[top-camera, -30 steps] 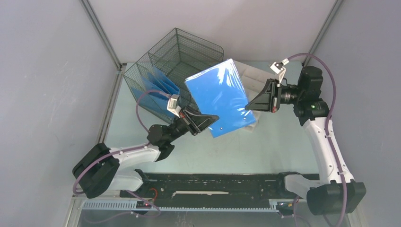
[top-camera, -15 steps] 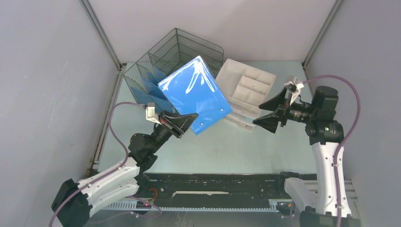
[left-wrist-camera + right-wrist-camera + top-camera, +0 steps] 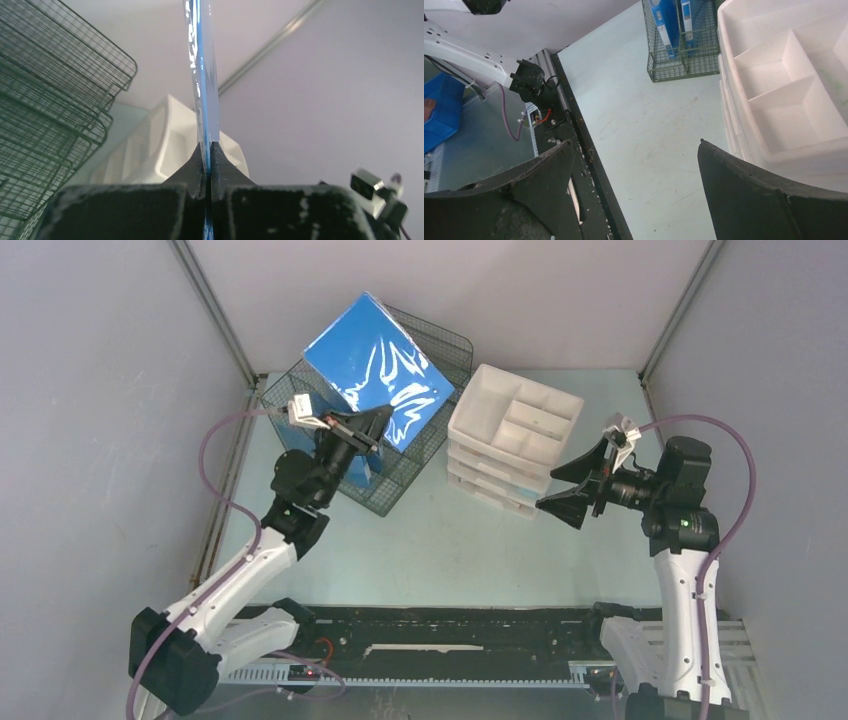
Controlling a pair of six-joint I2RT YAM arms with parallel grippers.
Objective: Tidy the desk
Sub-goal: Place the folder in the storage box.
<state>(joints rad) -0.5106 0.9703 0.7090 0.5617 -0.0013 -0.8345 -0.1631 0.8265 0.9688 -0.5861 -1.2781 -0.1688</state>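
Left gripper (image 3: 374, 428) clamps the blue folder (image 3: 375, 365) by its lower corner, the folder tilted just above the wire-mesh organizer (image 3: 452, 346) at the far left of the desk (image 3: 440, 540). Right gripper (image 3: 572, 485) gapes empty — farther off.

The pale mint-green, matte desk (image 3: 430, 540) carries two things. A dark wire-mesh organizer (image 3: 445, 355) with stepped compartments stands below and beyond the left gripper's (image 3: 380, 422) fingers. A white plastic drawer stack (image 3: 515, 430) with a divided top tray sits just ahead of the right gripper's (image 3: 550, 490) fingertips and just beside the organizer; whether they touch is unclear. The tabletop runs beneath the right fingers to the black front rail (image 3: 450, 625).
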